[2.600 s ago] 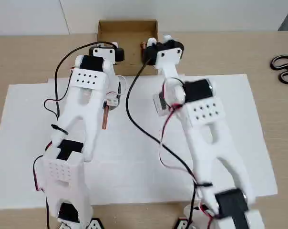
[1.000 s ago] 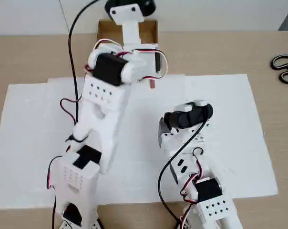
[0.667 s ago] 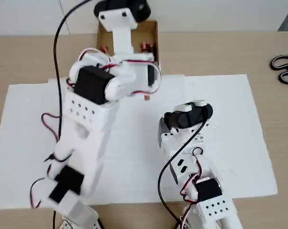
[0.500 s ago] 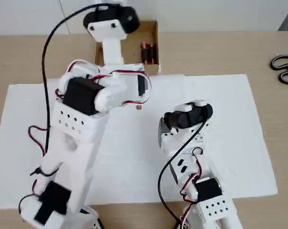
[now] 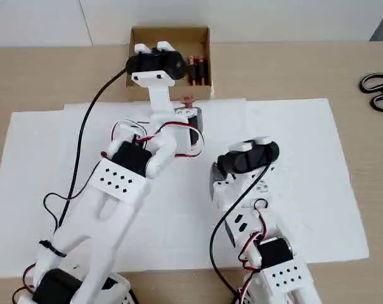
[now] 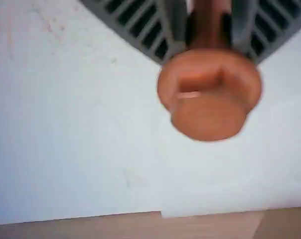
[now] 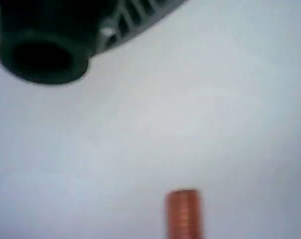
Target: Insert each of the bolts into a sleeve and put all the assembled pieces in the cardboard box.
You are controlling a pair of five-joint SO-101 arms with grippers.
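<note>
A white paper sheet (image 5: pixel 39 164) covers the middle of the wooden bench (image 5: pixel 39 76). The left arm (image 5: pixel 115 183) rises across the sheet from the near left corner towards the far side. Beyond the sheet's far edge stands the cardboard box (image 5: pixel 138 37), open at the top. The arm's black wrist joint hangs over the box's near wall.

Just short of the box, above the far edge of the sheet, the left gripper (image 5: pixel 189 114) points down and is closed narrowly around a copper bolt (image 5: pixel 187 101). In the left wrist view the bolt's (image 6: pixel 209 94) flanged hex head is towards the camera. Its shank runs back between the grey ribbed fingers (image 6: pixel 173 20), which press on it from both sides. Under it lie the white sheet and a strip of bare bench. Whether a sleeve sits on the shank cannot be told.

Inside the box, against its right wall, two copper assembled pieces (image 5: pixel 196 68) lie side by side, touching.

To the right, the right arm (image 5: pixel 267 253) is folded low over the near half of the sheet. The right gripper (image 5: pixel 215 180) is just above the paper, well apart from the box. It is closed on a sleeve. The right wrist view shows a black hollow sleeve held in that gripper, and farther off the end of a copper cylinder (image 7: pixel 183 214) over the sheet. Which piece this is cannot be told.

At the far right a pair of black-handled scissors (image 5: pixel 378 88) lies on the bare bench, off the sheet.
</note>
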